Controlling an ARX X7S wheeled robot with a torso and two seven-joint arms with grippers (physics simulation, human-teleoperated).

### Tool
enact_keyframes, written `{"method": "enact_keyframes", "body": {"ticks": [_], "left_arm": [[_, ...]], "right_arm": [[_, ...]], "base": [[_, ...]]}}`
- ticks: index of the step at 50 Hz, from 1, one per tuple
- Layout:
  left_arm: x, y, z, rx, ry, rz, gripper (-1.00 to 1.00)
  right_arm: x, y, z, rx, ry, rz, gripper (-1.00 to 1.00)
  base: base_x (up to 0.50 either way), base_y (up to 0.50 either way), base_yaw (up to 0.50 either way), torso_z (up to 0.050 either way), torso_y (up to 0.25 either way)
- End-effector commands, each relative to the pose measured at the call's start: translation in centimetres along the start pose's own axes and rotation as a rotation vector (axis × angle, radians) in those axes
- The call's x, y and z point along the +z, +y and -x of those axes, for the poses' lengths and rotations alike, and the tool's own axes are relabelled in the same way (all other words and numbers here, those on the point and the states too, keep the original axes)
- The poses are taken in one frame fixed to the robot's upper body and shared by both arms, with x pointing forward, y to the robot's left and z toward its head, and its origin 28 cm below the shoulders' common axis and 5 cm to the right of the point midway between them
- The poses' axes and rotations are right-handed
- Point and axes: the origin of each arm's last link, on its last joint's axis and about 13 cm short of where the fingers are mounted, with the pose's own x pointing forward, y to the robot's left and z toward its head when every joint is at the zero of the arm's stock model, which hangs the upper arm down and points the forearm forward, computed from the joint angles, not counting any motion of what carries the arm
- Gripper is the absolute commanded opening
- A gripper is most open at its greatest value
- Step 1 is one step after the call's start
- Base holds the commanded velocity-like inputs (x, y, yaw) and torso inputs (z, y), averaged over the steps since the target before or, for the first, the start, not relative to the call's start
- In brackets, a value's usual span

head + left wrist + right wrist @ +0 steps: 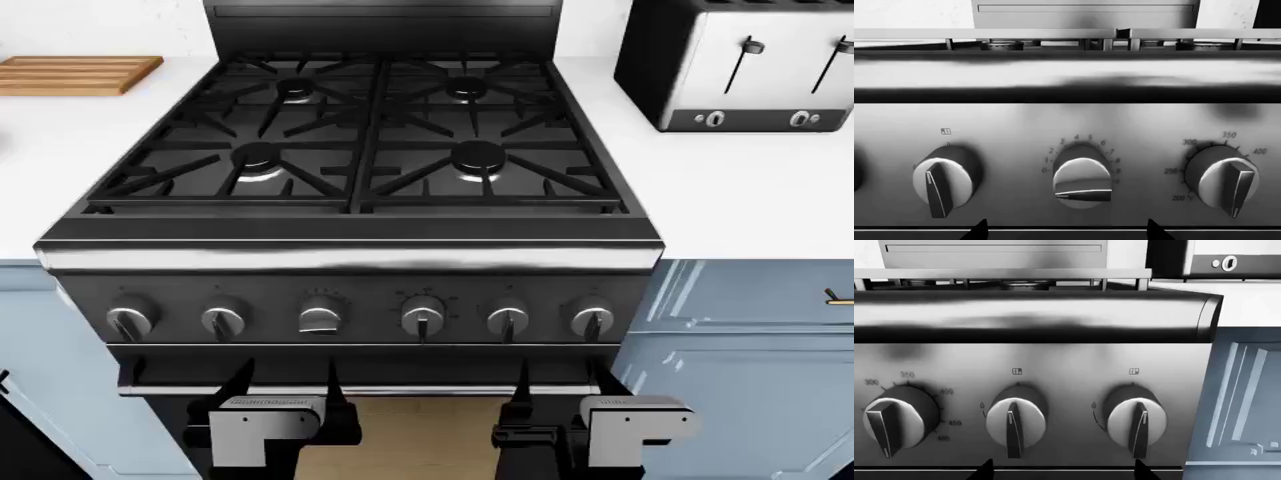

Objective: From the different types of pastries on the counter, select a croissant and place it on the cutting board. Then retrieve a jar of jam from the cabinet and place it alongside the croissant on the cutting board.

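On the counter [80, 150], grooved light-brown cutting board [78, 74]; both grippers spread, holding nothing.

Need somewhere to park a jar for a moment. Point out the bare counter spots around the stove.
Bare white counter lies left of the stove, in front of the cutting board. More bare counter sits right of the stove, in front of the toaster. The stove top is all burner grates, and the toaster fills the far right corner.

L tool [287, 385] & R tool [561, 385] both low, side by side, fingers spread apart, pointing fwd, holding nothing.
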Motion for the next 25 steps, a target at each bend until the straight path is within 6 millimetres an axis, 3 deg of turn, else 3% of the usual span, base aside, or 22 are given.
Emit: {"method": "enact_keyframes", "body": {"ticks": [1,9,25], "left_arm": [[0.01,0.02,-0.14,0.006,0.003,0.003,1.0],[0.18,0.37,-0.04,0.005,0.013,0.034,1.0],[0.1,0.24,0.09,-0.047,0.051,0.048,1.0]], "right_arm": [[-0.09,0.0,-0.04,-0.002,0.004,-0.003,1.0],[-0.47,-0.18,-0.14,-0.008,0.033,-0.015,1.0],[-0.5,-0.09,0.0,-0.028,0.033,0.073,1.0]], "base": [[0.0,0.0,0.0,0.0,0.0],[0.0,0.0,0.0,0.0,0.0],[-0.26,0.49,0.0,0.0,0.0]]}}
